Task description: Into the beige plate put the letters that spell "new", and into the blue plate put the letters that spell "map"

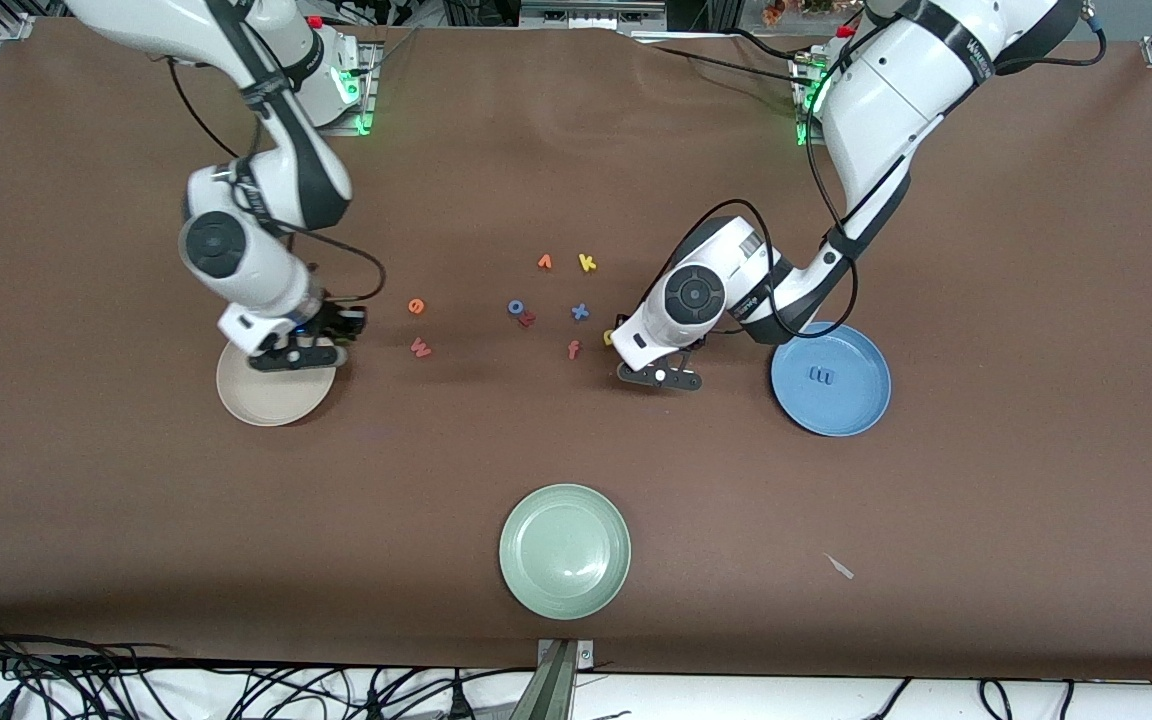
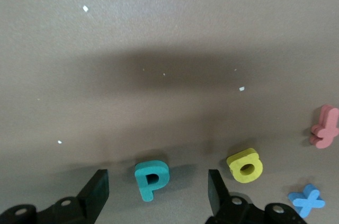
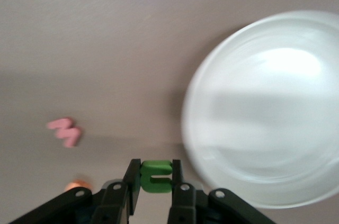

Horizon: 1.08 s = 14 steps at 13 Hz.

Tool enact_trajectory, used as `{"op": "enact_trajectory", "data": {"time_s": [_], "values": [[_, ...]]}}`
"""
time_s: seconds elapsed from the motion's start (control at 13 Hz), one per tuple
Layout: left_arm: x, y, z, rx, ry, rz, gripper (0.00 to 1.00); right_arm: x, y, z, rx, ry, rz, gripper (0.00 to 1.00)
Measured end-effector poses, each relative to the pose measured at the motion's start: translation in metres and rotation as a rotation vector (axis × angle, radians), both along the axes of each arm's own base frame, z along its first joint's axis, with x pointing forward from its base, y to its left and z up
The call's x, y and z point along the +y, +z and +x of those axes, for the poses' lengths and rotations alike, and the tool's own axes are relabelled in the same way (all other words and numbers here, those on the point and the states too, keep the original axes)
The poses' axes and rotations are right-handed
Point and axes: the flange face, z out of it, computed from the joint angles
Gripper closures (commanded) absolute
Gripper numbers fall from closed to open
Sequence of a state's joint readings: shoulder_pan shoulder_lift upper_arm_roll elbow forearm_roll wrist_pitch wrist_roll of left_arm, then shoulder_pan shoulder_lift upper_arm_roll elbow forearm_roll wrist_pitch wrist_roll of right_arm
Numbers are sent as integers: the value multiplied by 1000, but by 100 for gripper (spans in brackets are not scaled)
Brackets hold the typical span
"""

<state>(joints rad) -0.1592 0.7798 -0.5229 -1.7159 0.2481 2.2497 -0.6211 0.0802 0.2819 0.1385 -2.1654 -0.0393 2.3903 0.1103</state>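
Observation:
My right gripper is shut on the green n and hangs by the rim of the beige plate. The pinkish-red w and orange e lie on the table beside that plate. My left gripper is low over the table, open, with the teal p lying between its fingers, apart from both. The yellow a lies just beside it. The blue m lies in the blue plate.
Other letters lie mid-table: a blue o, a blue x, a pinkish-red f, an orange v and a yellow k. A pale green plate sits nearest the front camera.

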Motion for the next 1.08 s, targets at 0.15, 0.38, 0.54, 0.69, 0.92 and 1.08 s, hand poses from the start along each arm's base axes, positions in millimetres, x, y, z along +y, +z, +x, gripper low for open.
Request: {"op": "enact_trajectory", "data": {"time_s": [0.15,0.38,0.54,0.69,0.92,1.08], "values": [[4,-4,0,-2,-5,13,89,-52,-1,8,1,60,-19,42],[3,2,1,-28,-25,24,100,-71,-12,8,17,46,-24,10],[11,1,4,-29,-31,49,100,-41,-11,4,16,-5,-15,10],[22,12,9,5,-48,106,100,8,-9,-5,15,-85,-3,10],[51,55,24,24,-149,169,100,81,-11,-33,21,-210,4,10],[85,76,42,4,-235,213,100,107,-24,-54,11,-257,15,10]]}}
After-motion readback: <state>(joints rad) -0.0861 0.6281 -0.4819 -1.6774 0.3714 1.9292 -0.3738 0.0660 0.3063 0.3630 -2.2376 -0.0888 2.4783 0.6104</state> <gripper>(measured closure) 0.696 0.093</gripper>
